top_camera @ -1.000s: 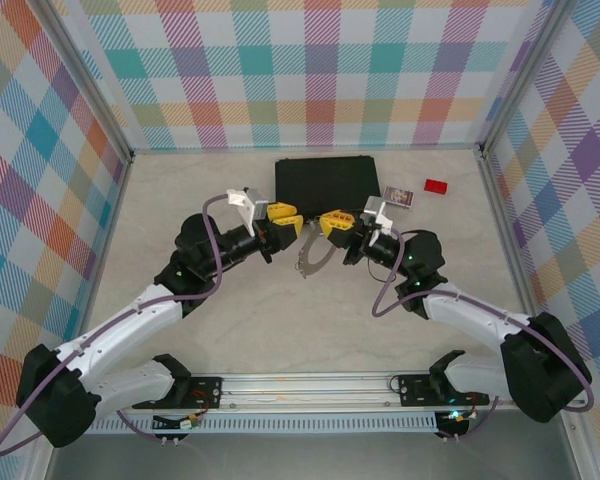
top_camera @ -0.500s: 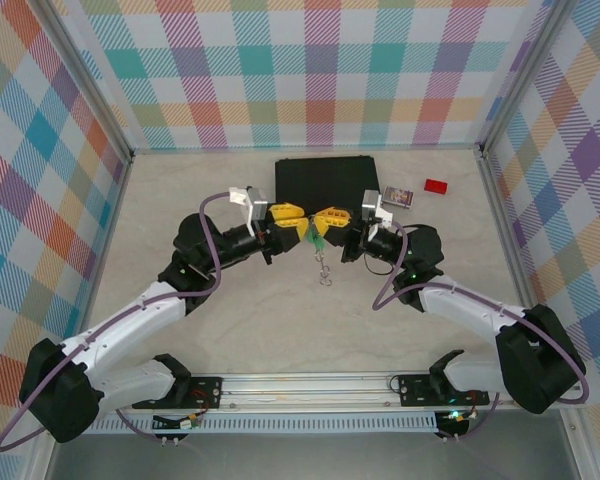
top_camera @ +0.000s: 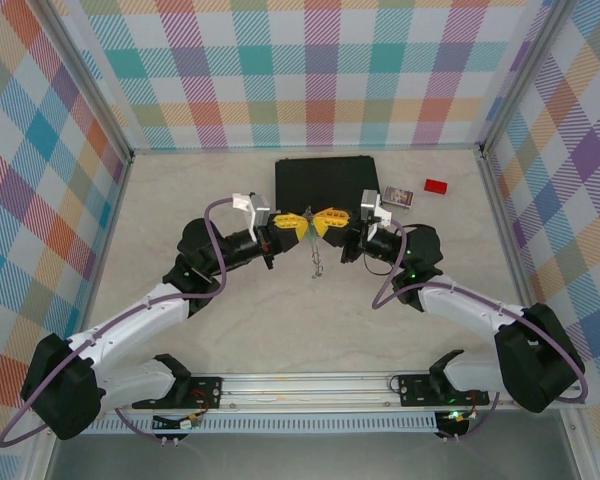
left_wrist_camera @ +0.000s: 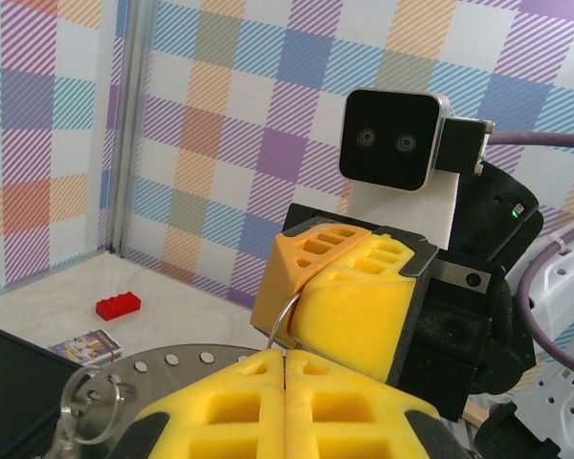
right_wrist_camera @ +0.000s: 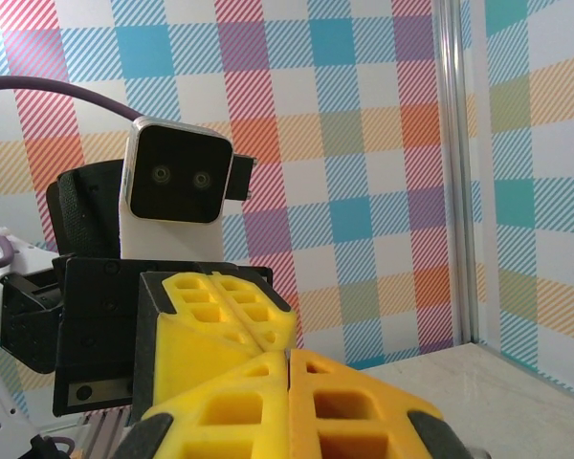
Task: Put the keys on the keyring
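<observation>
Left claw (top_camera: 298, 221): yellow fingers pressed flat together, no gap. Right claw (top_camera: 324, 220): same, pressed together. The two sit tip to tip, raised off the table (top_camera: 300, 320), just near of the case (top_camera: 325, 178).

From the left wrist: a thin grey wire, which I read as the keyring (left_wrist_camera: 280, 323), comes out of the right claw's seam and curves down to the left claw's tip. So right is pinching the ring. Whether left has it too, or a key, or nothing, I can't tell; the contact is hidden at the seam.

From above: a thin metal dangle (top_camera: 317, 258) hangs under the meeting point, toward the near side. Ring edge-on or key hardware, too small to say. A hint of green shows just under the tips; my guess is the keys are up there in the pinch.

The block (top_camera: 436, 185) and card (top_camera: 398, 197) sit far right, well apart from the work.

Progress, my read: mid-threading. Ring lifted and presented, claws aligned. No key confirmed on the ring. Left to do: get both keys on, release, check they hang from it.
</observation>
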Available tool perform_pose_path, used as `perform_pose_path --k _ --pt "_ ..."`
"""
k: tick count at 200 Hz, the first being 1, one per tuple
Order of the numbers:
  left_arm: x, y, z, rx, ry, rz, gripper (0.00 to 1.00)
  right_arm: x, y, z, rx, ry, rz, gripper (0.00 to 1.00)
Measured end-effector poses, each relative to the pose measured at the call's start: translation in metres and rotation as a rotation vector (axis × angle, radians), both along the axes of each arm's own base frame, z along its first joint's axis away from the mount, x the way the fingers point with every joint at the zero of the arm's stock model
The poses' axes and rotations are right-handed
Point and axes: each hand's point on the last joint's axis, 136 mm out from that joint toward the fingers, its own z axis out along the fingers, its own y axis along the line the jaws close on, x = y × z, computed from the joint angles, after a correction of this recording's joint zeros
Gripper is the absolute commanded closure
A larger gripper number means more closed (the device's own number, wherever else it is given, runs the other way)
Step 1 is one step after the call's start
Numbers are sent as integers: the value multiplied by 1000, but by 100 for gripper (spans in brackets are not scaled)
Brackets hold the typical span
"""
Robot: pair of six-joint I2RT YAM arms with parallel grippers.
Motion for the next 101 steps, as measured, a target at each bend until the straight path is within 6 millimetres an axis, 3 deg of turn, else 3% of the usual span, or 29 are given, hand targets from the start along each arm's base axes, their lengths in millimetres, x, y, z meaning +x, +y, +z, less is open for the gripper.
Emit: perform_pose_path --k 32,101 --pt "0 -1 0 -3 -6 -8 100 0 0 1 2 -2 2 100" --pt "-12 -13 -6 18 -24 -73 76 2 0 2 7 2 -6 100"
